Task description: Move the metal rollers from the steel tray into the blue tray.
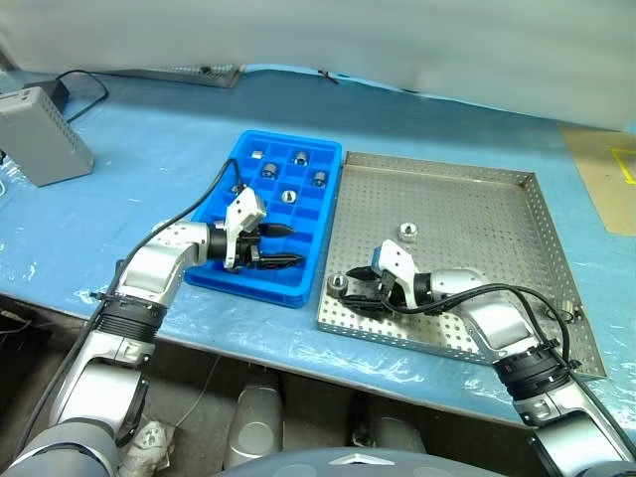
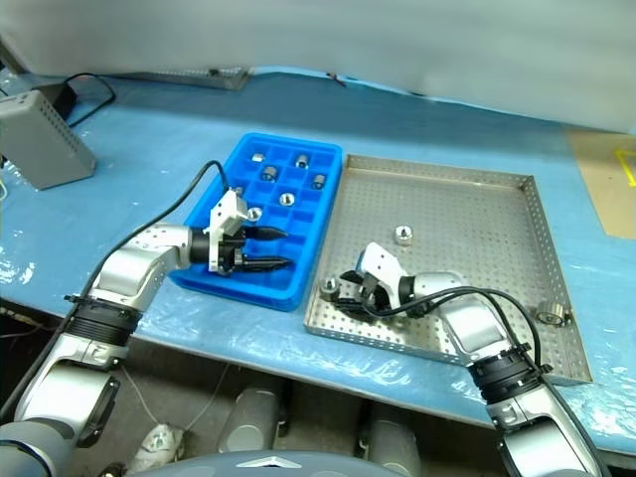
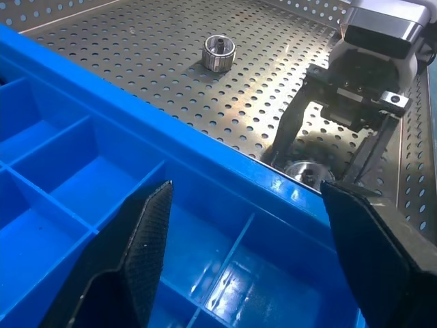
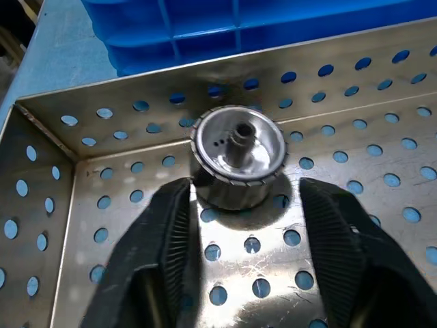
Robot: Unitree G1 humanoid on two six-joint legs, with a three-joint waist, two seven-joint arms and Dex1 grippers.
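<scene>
Rollers, small silver metal cylinders (image 1: 286, 196), fill 7 cells of the bright blue gridded plastic tray (image 1: 221, 278); 3 remain on the perforated steel tray (image 1: 467, 214). Right gripper (image 4: 240, 205) closes around 1 (image 4: 239, 156), left gripper (image 1: 278, 246) spread empty.

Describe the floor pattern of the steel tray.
The steel tray has a shiny silver floor dotted with regular rows of small round holes, clearest in the right wrist view.

Covered by a blue tablecloth (image 1: 149, 149) under clear, crinkled plastic film. At its far left, a grey box (image 1: 40, 134) with a black cable (image 1: 84, 84) curling away behind it. At its far right edge, brown cardboard (image 1: 601, 174) marked with yellow tape (image 1: 624, 164).
</scene>
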